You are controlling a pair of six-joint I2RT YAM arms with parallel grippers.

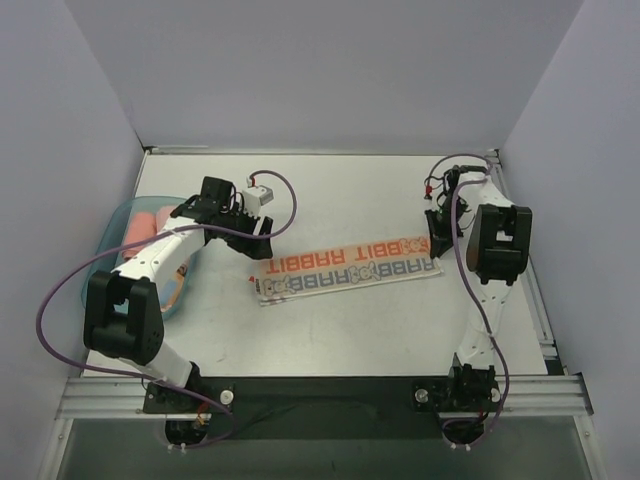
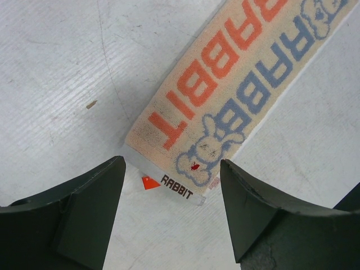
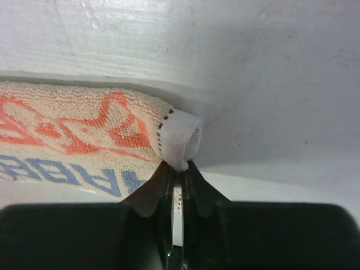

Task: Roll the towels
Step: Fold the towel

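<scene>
The RABBIT towel [image 1: 345, 268], folded into a long narrow strip, lies flat across the middle of the tabletop [image 1: 350, 190], running from left to right and slightly slanted. At its right end, near the right edge, the right gripper [image 3: 179, 169] is closed tight on the towel's white hem [image 3: 180, 138], which curls up between the fingers. The left gripper [image 2: 171, 169] hangs over the strip's left end with its jaws wide apart, holding nothing. At the left edge a teal tray [image 1: 118, 225] holds what looks like a pink towel [image 1: 150, 222], mostly hidden by the left arm
</scene>
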